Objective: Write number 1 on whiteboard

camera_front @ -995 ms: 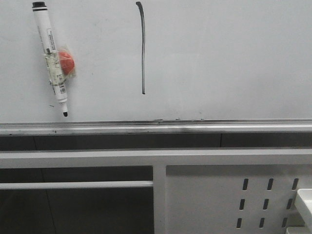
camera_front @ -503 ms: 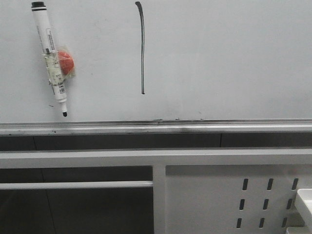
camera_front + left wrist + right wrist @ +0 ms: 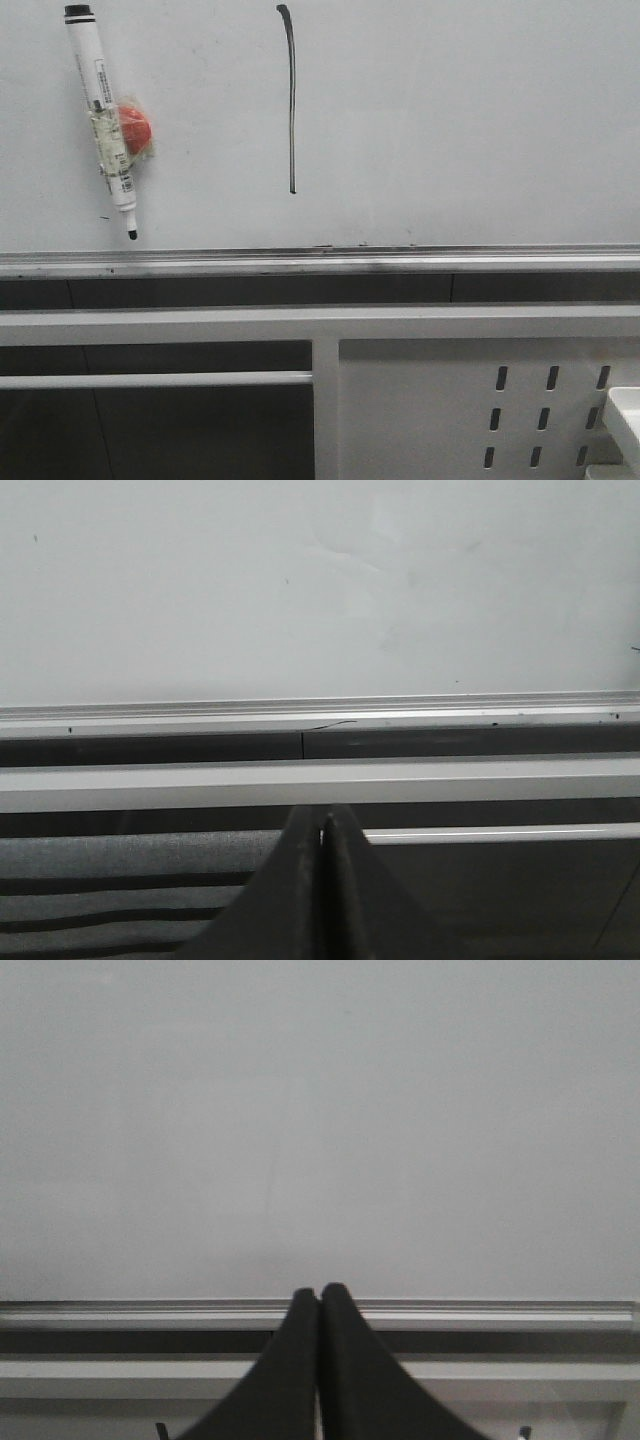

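— Number 1 (image 3: 292, 100) on the whiteboard (image 3: 450, 120)?
— Already drawn: thin black stroke, nearly vertical, small hook at the top, upper middle of the board in the front view, ending well above the silver rail (image 3: 320, 262).

— Anything else on the board?
— White marker pen (image 3: 103, 125), left of the stroke and well apart from it, tilted, black cap up, tip down. Red ball (image 3: 134, 131) taped to its right side under clear tape. Pen tip just above the rail, not touching it.

— Left gripper (image 3: 321, 832)?
— Clenched, black fingers pressed together with only a thin seam between them, nothing held. Plain board surface and rail ahead of it in the left wrist view.

— Right gripper (image 3: 319, 1295)?
— Clenched as well, fingers meeting at the tips, nothing between them. Bare white board ahead, rail just beyond the tips in the right wrist view.

— Below the board?
— White frame beam (image 3: 320, 322) under the rail, then a white perforated metal panel (image 3: 470, 410) with rows of slots at lower right, dark opening at lower left crossed by a thin white bar (image 3: 150, 379).
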`<action>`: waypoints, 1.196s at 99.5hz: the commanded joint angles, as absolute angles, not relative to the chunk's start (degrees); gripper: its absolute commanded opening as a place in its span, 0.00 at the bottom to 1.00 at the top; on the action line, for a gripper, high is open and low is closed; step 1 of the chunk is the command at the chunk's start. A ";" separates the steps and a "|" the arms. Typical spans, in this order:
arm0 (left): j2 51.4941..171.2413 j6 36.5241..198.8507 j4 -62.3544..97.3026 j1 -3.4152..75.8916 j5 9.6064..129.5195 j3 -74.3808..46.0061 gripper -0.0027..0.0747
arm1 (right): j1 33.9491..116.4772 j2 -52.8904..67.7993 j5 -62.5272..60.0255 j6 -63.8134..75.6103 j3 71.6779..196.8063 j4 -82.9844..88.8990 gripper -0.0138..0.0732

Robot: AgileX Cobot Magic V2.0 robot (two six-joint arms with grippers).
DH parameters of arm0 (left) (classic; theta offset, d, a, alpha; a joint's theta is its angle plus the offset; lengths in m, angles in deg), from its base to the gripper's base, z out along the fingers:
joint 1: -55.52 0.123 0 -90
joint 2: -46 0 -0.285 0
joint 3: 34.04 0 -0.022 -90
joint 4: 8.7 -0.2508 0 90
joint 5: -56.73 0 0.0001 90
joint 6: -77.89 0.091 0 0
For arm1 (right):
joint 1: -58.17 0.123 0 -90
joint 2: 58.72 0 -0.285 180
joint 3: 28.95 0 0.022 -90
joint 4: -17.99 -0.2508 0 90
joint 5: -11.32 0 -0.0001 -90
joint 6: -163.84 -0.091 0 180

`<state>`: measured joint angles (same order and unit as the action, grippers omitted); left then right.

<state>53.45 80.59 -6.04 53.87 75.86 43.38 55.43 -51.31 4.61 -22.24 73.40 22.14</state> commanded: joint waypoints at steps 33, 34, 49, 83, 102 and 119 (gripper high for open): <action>52.20 80.62 -6.07 54.03 72.81 45.45 0.01 | 48.42 -52.67 -3.69 -22.63 72.62 23.31 0.08; 52.20 80.62 -6.07 54.03 72.81 45.45 0.01 | 48.42 -52.67 -4.55 -22.63 72.62 23.31 0.08; 52.20 80.62 -6.07 54.03 72.81 45.45 0.01 | 48.42 -52.67 -5.78 -16.16 72.62 19.48 0.08; 52.20 80.62 -6.07 54.03 72.81 45.45 0.01 | 48.42 -52.67 -6.12 -14.79 72.62 17.99 0.08; 52.20 80.62 -6.07 54.03 72.81 45.45 0.01 | 48.42 -52.67 -6.12 -14.79 72.62 17.99 0.08; 52.20 80.62 -6.07 54.03 72.81 45.45 0.01 | 48.42 -52.67 -6.16 -14.79 72.62 17.99 0.08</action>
